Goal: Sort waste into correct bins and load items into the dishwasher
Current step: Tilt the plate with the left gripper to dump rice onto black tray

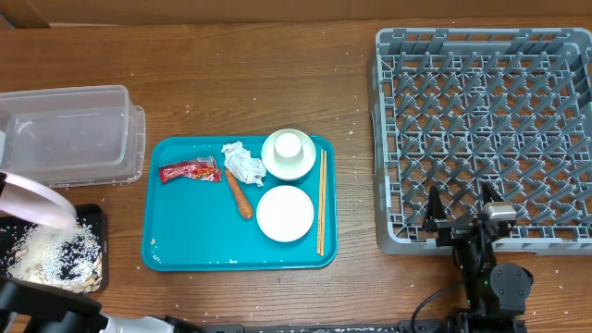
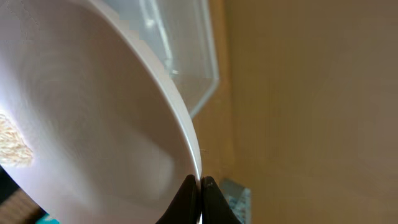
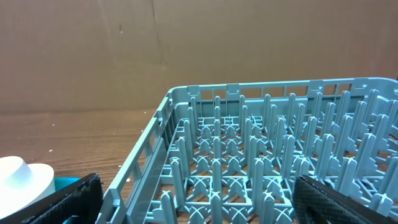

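Pinching the rim of the large flat plate (image 2: 93, 112) is my left hand (image 2: 200, 186), fingertips narrowed right down on that thin white edge. I hold it steeply tilted so the loose rice (image 1: 55, 254) drops onto the black tray (image 1: 98, 231) below. A pale patch of rice (image 2: 12, 146) sits on the plate face, so I judge the scraping is not finished.

Out at twelve o'clock from the black tray is the clear tub (image 1: 65, 134), just beside it, so I keep the plate's edge clear of its wall. At three o'clock from the plate is the teal tray (image 1: 185, 254), carrying the napkin (image 1: 243, 162), red wrapper (image 1: 190, 170), orange stick (image 1: 240, 193), a bowl (image 1: 289, 165) with the cup (image 1: 289, 143) in it, a second bowl (image 1: 285, 213) and the chopsticks (image 1: 321, 203).

My right hand (image 1: 460, 215) stands spread wide and holding nothing, at the six o'clock rim of the grey dish rack (image 1: 486, 92), which sits at three o'clock of the teal tray with no dishes among its pegs.

Bare desk (image 1: 277, 74) runs wide at twelve o'clock of the teal tray, a roomy lane for carrying the plate over. The gap between plate and tub is the tight spot.
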Controlling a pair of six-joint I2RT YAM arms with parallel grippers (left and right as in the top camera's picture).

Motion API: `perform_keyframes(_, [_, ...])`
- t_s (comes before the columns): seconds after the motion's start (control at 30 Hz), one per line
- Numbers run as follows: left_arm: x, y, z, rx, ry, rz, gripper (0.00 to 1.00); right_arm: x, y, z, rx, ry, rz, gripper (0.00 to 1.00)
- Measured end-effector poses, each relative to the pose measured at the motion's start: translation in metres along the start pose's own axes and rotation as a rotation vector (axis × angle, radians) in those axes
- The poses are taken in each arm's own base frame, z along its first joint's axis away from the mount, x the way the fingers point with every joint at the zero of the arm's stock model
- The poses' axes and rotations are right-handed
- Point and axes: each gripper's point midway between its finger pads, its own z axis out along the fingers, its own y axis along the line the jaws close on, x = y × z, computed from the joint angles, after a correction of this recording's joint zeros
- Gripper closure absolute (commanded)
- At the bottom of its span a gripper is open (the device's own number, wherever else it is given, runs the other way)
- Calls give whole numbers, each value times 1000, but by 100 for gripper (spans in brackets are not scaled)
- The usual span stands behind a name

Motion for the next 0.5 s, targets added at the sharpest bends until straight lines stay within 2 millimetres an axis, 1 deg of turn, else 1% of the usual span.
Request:
perform_keyframes(0.1, [3,-4,-7,51,9,-35,96,0,0,0,0,0,0,0])
perform_keyframes(0.23, [2,-4,-15,85,4,-70,96,0,0,0,0,0,0,0])
perform_keyframes(0.5, [-4,3,-30,105,-30,-113,96,0,0,0,0,0,0,0])
